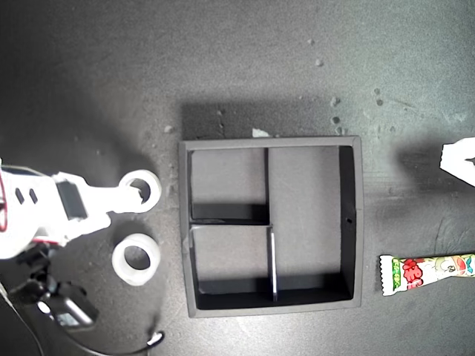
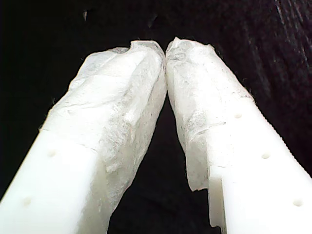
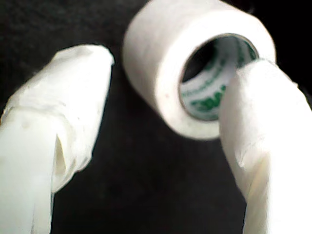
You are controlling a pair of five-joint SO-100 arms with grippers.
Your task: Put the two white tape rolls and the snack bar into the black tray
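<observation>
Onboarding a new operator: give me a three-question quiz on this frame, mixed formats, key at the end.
1. True or false: the black tray already holds a tape roll.
2. Multiple choice: my second gripper is
A. shut on the snack bar
B. open, one finger in the centre hole of a white tape roll
C. out of view
3. Fill in: the snack bar lies outside the tray, toward the exterior view's ____.

Key:
1. False. All compartments are bare; the other white tape roll also sits on the table.
2. B
3. right. My first gripper there is shut and holds nothing.
</observation>
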